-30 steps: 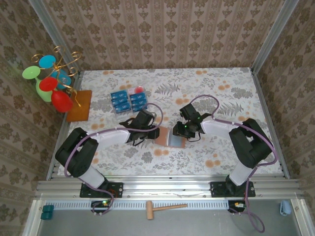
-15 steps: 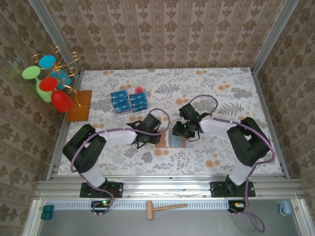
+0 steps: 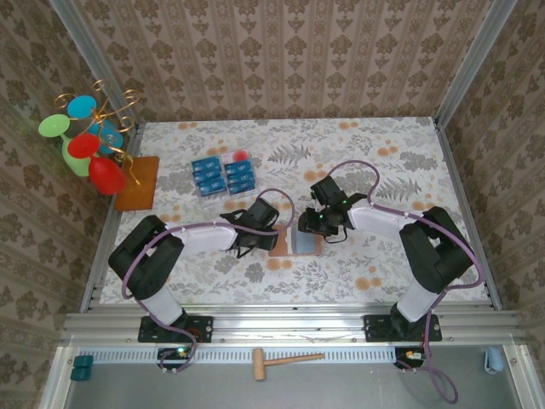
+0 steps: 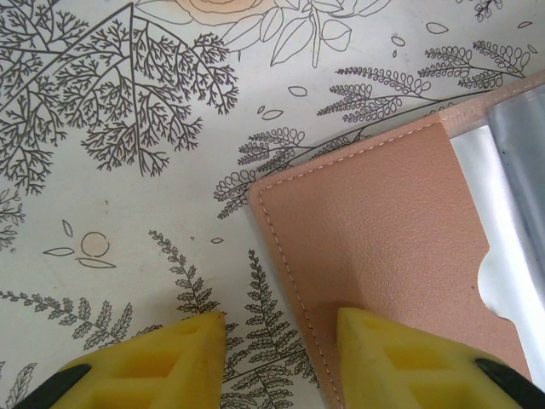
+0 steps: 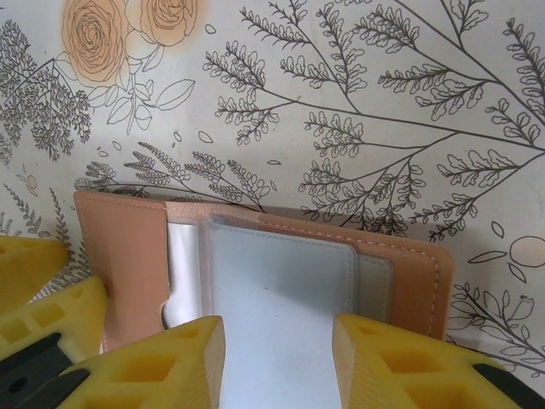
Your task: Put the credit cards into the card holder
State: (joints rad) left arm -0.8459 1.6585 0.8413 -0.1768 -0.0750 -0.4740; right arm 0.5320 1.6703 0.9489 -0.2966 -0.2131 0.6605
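The card holder (image 3: 295,247) lies open on the flowered tablecloth between both arms, tan outside, grey clear sleeves inside. My left gripper (image 3: 267,235) is open at its left edge. In the left wrist view the gripper (image 4: 281,336) straddles the stitched edge of the tan flap (image 4: 383,230), one finger over the cloth and one over the flap. My right gripper (image 3: 310,228) is open over the holder's far side, and its wrist view shows the gripper (image 5: 277,354) low above the grey sleeve (image 5: 281,281). The blue credit cards (image 3: 223,175) lie in rows at the back left.
A clear tray with a red dot (image 3: 239,157) holds the cards. An orange-brown mat (image 3: 139,183) and a stand of coloured glasses (image 3: 88,146) sit at the far left. A wooden mallet (image 3: 285,361) lies on the rail in front of the table.
My left gripper came down at the holder's left edge. Both pairs of jaws have widened a little. The holder now lies squarer to the table.
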